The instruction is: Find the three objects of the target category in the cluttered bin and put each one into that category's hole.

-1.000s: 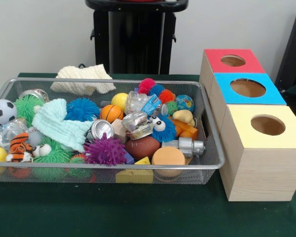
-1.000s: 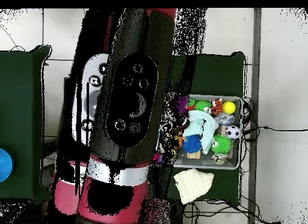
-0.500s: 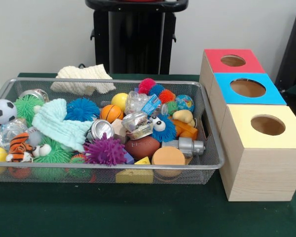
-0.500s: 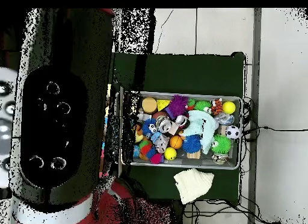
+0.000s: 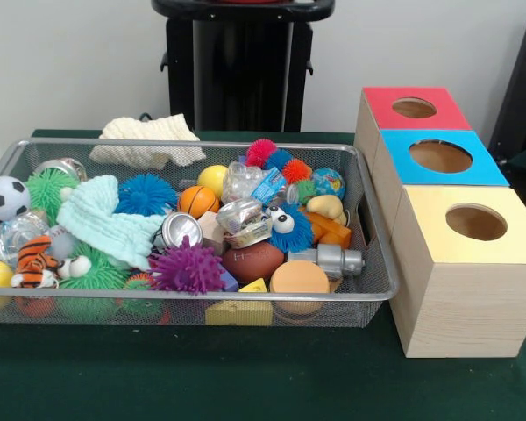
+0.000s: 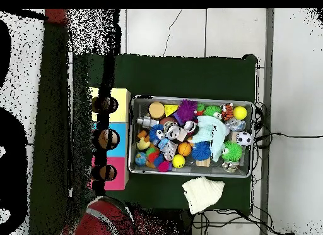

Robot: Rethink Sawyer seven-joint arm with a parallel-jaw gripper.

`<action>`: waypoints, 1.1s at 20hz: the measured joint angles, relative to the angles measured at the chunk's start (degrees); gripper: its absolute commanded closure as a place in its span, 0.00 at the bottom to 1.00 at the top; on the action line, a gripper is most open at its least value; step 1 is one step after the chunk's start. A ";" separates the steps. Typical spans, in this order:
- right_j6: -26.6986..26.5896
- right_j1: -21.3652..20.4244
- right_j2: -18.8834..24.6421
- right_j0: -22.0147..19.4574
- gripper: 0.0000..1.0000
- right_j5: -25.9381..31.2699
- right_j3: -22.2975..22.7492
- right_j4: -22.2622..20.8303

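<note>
Bin (image 5: 368, 294): wire mesh, crammed with toys, on the green counter (image 5: 245, 377); bare strip along counter's front edge
Boxes (image 5: 456, 281): just beside bin's end; three holes open
Gripper: not visible in either view

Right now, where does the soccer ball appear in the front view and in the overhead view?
Front view: the soccer ball lies at the bin's left end, about midway along that end.
Overhead view: the soccer ball lies at the bin's right end.
Shared landmark: the green spiky ball is beside it in both views.
</note>
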 measured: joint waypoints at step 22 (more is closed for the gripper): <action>0.25 2.19 1.31 4.25 1.00 14.71 4.35 -8.75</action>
